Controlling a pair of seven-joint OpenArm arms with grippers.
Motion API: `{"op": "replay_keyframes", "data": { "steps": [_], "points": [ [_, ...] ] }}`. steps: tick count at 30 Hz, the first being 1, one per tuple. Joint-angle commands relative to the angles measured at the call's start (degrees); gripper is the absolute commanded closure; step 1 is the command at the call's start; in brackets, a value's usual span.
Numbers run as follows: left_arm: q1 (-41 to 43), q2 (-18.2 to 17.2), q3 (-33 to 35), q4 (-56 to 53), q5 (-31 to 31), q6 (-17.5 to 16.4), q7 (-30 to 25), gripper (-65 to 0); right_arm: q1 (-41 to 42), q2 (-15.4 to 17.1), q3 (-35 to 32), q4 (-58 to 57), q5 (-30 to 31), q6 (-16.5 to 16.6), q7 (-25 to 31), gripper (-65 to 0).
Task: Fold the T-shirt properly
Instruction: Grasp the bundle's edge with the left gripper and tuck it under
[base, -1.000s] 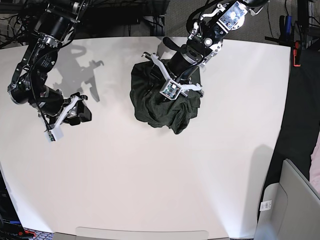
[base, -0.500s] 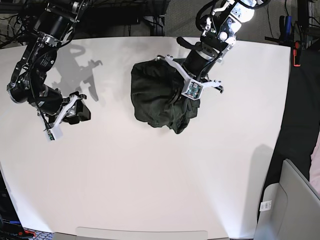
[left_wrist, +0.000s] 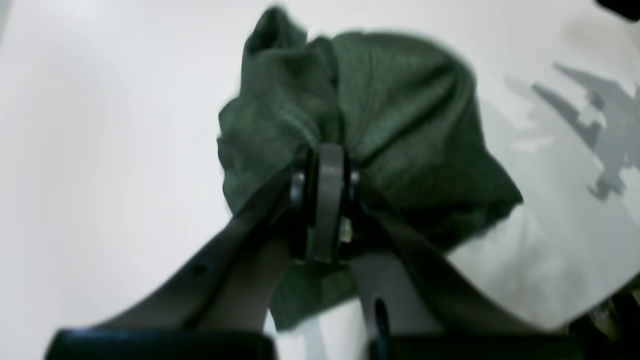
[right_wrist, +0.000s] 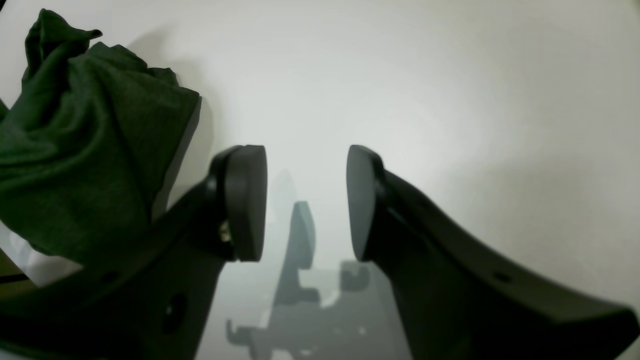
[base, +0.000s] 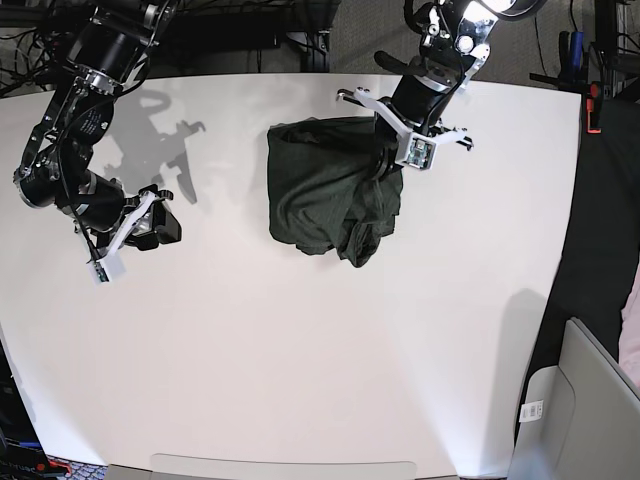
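Since the earlier frame, my left gripper (base: 392, 163) has moved over the T-shirt (base: 325, 195) toward my side of the table, jaws clamped on a gathered fold directly ahead. My right gripper (right_wrist: 305, 200) hovers spread and empty, the shirt well aside.

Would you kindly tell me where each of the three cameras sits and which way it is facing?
Base: overhead, looking down on the white table, both arms and the T-shirt.
Left wrist: behind the left gripper, facing along its fingers, shut on the shirt.
Right wrist: behind the right gripper, facing the bare tabletop between its open fingers.
Shared: all three show the T-shirt; it lies at the left edge of the right wrist view.
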Motion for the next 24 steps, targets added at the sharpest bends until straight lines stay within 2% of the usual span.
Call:
{"op": "replay_keyframes", "data": {
  "steps": [1, 10, 18, 24],
  "points": [
    [0.37, -0.16, -0.23, 1.08, 0.22, -0.27, -1.79, -0.4, 1.23, 0.49, 0.00, 0.75, 1.10, 0.32, 1.01, -26.4],
    [3.88, -0.16, -0.58, 1.08, 0.22, -0.18, -1.79, -0.4, 2.02, 0.32, -0.17, 0.31, 1.10, 0.32, 1.01, -26.4],
    [5.55, -0.25, -0.49, 1.08, 0.22, -0.09, -1.70, -0.4, 3.78, -1.88, -0.35, -3.21, 1.10, 0.32, 1.01, -26.4],
    [7.22, -0.25, -0.49, 0.90, 0.22, -0.01, -1.26, -0.4, 4.39, -1.88, -2.81, -3.21, 1.01, 0.32, 1.01, -26.4]
  ]
}}
